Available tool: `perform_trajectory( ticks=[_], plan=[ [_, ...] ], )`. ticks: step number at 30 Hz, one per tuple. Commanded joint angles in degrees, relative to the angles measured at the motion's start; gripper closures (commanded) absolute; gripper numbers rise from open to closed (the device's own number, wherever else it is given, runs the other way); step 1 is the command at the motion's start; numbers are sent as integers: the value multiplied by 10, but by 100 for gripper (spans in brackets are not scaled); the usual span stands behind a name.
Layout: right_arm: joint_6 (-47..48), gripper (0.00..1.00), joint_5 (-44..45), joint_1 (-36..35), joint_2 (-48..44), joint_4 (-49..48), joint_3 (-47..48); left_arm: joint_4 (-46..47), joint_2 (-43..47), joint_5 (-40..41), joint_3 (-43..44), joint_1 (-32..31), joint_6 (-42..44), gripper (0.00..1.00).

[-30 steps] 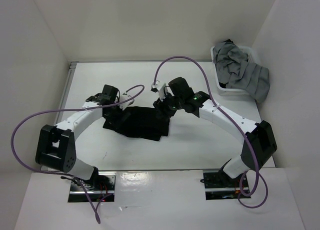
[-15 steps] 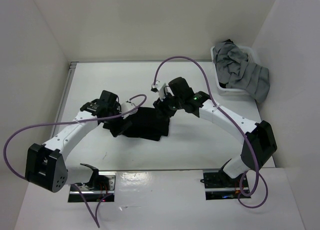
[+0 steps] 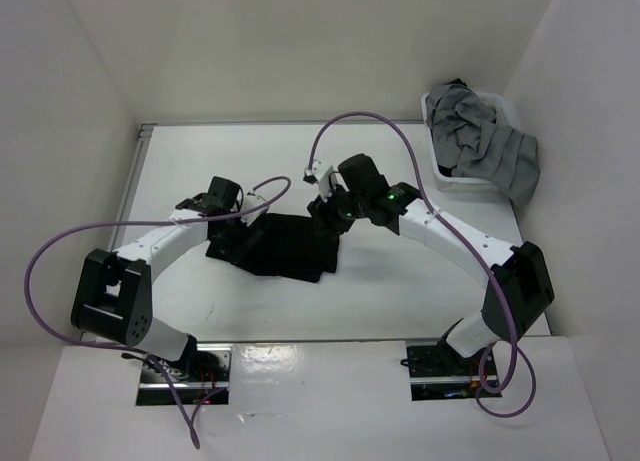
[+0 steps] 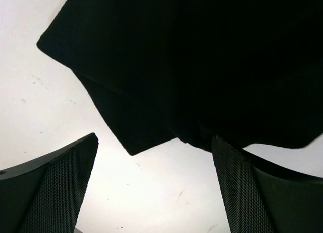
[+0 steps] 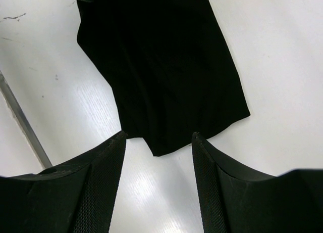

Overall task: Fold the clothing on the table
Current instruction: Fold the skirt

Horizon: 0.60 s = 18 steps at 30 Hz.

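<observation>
The black clothing [image 3: 285, 246] lies folded into a rough rectangle in the middle of the white table [image 3: 420, 281]. My left gripper [image 3: 232, 233] hovers over its left end. In the left wrist view that gripper [image 4: 154, 138] is open, bare table shows between its fingers [image 4: 60, 182], and the clothing [image 4: 202, 66] lies just beyond them. My right gripper [image 3: 325, 213] hangs over the garment's far right corner. In the right wrist view this gripper [image 5: 158, 135] is open, with a corner of the clothing [image 5: 161, 76] showing between its tips and nothing pinched.
A white basket [image 3: 440, 176] with grey garments [image 3: 485, 146] spilling over it stands at the back right. A metal rail [image 3: 130, 191] runs along the table's left edge. White walls enclose the table. Purple cables [image 3: 390, 131] loop above both arms.
The left arm's elbow swung down towards the near left and has come back, its gripper staying at the clothing's left end. The right arm and the clothing have not moved.
</observation>
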<state>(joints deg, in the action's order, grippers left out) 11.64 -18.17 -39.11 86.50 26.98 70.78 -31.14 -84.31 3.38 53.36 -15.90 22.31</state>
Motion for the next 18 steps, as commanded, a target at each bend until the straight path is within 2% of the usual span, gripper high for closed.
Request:
perform_trajectory(
  ticks=[1, 18],
  plan=[
    [6, 39, 2, 4, -8, -24, -4, 26, -5, 33, 12, -3, -28, 1],
    [6, 39, 2, 4, -8, -24, -4, 42, -22, 83, 12, 8, -45, 1]
  ],
)
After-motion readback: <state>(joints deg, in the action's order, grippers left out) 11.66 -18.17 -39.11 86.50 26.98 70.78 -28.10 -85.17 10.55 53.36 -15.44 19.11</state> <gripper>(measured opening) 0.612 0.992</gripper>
